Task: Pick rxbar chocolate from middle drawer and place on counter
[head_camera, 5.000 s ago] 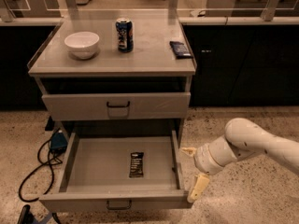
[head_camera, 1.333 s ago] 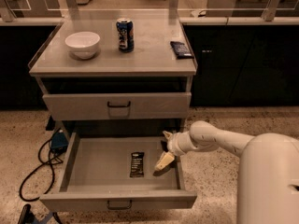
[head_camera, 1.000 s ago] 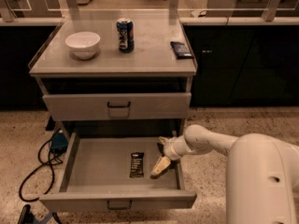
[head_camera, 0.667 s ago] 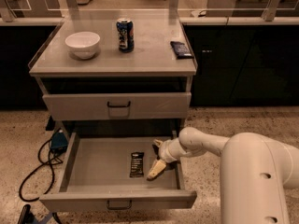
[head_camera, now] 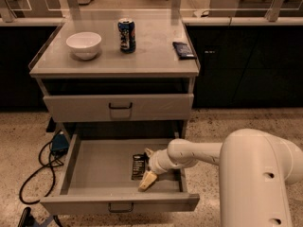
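Camera view, looking down at the cabinet: the white arm [head_camera: 203, 151] reaches in from the right, elbow big in the foreground, forearm running leftward and low into the open middle drawer [head_camera: 94, 171]. The gripper [head_camera: 145, 169] sits down by the drawer floor, its tan fingers [head_camera: 147, 180] spread wide, one toward the back, one toward the front, right at the bar's right edge. The bar [head_camera: 138, 167] lies flat on the floor, right of centre, black wrapper with white print too small to read. Up on the counter [head_camera: 151, 56]: a white bowl [head_camera: 84, 44], a blue can [head_camera: 126, 35] with an unreadable label, and a dark blue packet [head_camera: 183, 49].
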Available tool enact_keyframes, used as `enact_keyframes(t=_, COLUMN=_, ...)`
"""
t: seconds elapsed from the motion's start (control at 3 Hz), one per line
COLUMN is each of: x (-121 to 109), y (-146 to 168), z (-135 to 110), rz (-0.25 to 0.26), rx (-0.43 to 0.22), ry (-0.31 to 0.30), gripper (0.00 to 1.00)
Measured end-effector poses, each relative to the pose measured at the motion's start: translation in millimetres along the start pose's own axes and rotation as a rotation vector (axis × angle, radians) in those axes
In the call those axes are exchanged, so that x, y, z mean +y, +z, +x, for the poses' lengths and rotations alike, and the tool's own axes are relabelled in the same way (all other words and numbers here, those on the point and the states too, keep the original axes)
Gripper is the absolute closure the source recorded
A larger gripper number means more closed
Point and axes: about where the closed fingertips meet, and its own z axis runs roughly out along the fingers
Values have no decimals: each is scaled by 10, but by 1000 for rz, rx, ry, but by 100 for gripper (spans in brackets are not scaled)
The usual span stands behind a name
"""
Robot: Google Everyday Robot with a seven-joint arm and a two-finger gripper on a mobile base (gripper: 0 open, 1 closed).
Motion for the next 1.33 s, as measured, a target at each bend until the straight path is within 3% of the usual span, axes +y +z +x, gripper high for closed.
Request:
enact_keyframes(t=0.67, x=-294, y=38, z=1, rz=-70, rx=-32, ry=25, gripper=0)
enact_keyframes(t=1.33, x=-161, y=284, z=225, rz=-128, rx=-77, ry=108, gripper=0)
